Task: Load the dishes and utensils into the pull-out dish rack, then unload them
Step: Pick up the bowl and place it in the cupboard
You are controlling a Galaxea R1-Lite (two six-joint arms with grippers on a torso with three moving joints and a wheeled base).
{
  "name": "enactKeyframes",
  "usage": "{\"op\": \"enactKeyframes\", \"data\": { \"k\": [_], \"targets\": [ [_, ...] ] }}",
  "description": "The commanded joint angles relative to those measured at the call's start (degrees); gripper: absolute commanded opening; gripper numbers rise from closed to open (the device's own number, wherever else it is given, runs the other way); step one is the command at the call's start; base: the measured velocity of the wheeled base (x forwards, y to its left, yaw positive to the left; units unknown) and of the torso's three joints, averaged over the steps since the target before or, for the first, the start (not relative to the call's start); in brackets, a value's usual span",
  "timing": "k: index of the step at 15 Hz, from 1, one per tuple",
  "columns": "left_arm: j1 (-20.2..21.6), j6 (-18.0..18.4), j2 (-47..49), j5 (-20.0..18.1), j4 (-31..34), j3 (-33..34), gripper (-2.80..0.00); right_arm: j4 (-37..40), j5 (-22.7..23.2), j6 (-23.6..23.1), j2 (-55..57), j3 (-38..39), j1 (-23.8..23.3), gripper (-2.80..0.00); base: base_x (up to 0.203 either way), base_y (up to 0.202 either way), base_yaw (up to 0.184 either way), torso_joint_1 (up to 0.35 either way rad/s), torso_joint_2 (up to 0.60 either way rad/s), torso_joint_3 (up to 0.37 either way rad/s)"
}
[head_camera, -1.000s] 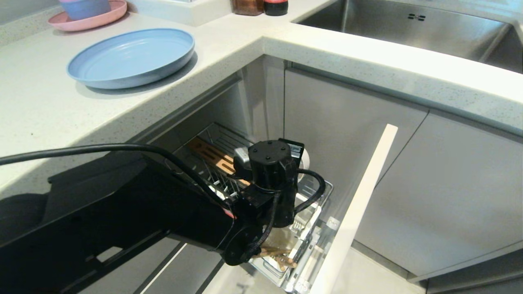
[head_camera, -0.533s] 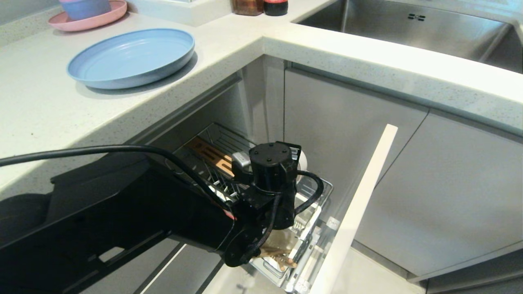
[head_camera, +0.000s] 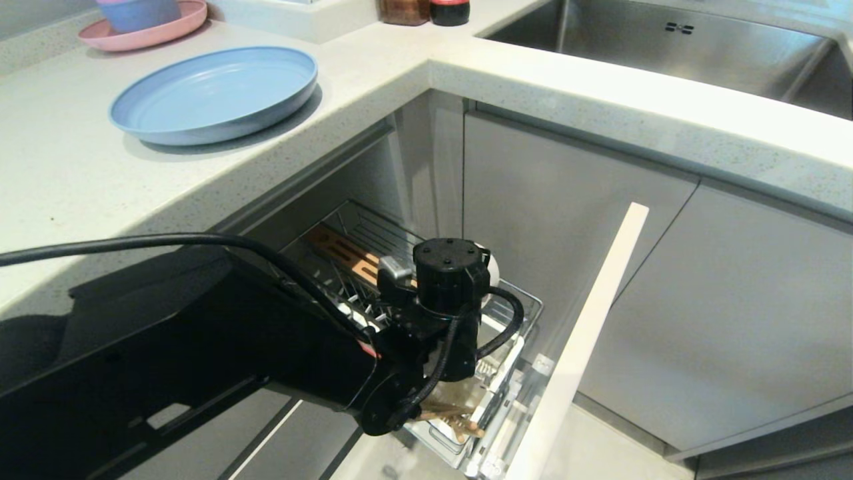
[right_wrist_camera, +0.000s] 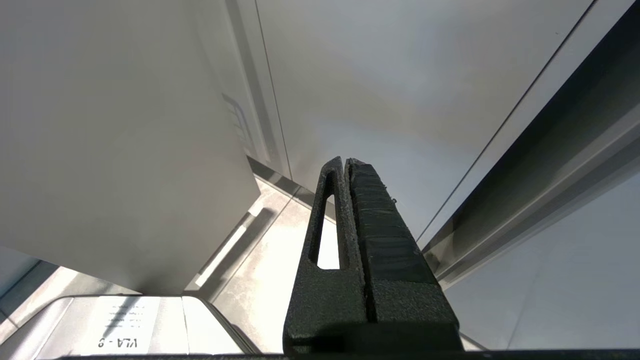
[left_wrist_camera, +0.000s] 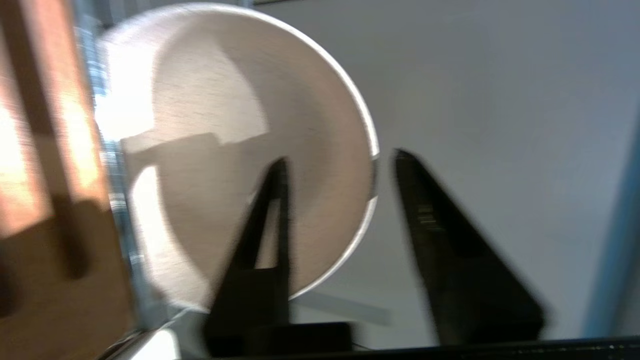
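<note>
And the left claw [left_wrist_camera: 335,165] springs apart, 1 finger either side of the bowl [left_wrist_camera: 210,125] rim in the rack [head_camera: 373,233] — looks released!

Left hand [left_wrist_camera: 335,160] parted, right hand [right_wrist_camera: 345,162] closed

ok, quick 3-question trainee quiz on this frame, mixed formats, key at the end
1. True or false: the left gripper has its fingers spread, one on each side of the rim of the off-white bowl.
2. Where is the light-blue plate? A) in the pull-out dish rack B) on the countertop C) in the steel sink
3. Fill in: the right gripper is ____, beside the cabinet fronts, with nothing between its fingers.

Key: 1 true; 2 B; 3 shut.
</note>
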Motion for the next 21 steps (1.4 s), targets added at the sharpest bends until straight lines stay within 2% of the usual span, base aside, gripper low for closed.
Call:
{"op": "enactKeyframes", "data": {
  "k": [1,3,7,14,17,18,21],
  "targets": [
    [0.1,-1.3,-2.2,0.5,3.9,0.0,0.0,0.0,0.0,0.0,0.0,0.1,0.0,-2.8,0.0,0.0,0.0,0.0,0.0,0.0],
    [0.2,-3.5,-2.6,0.4,7.5,0.0,0.0,0.0,0.0,0.0,0.0,0.1,0.0,-2.8,0.0,0.0,0.0,0.0,0.0,0.0],
    [0.1,-3.4,-3.7,0.6,8.3,0.0,0.0,0.0,0.0,0.0,0.0,0.1,0.0,-2.8,0.0,0.0,0.0,0.0,0.0,0.0],
    [-2.0,-3.1,-12.7,0.3,23.3,-0.9,0.0,0.0,0.0,0.0,0.0,0.1,0.0,-2.8,0.0,0.0,0.0,0.0,0.0,0.0],
    [-3.4,-2.7,-15.6,0.2,26.9,-1.3,0.0,0.0,0.0,0.0,0.0,0.1,0.0,-2.8,0.0,0.0,0.0,0.0,0.0,0.0],
    [-4.1,-2.0,-16.4,0.2,29.8,-1.6,-2.8,0.0,0.0,0.0,0.0,0.1,0.0,-2.8,0.0,0.0,0.0,0.0,0.0,0.0],
    [-6.2,0.2,-18.2,0.1,37.9,-4.2,-2.8,0.0,0.0,0.0,0.0,0.1,0.0,-2.8,0.0,0.0,0.0,0.0,0.0,0.0]
  ]
}}
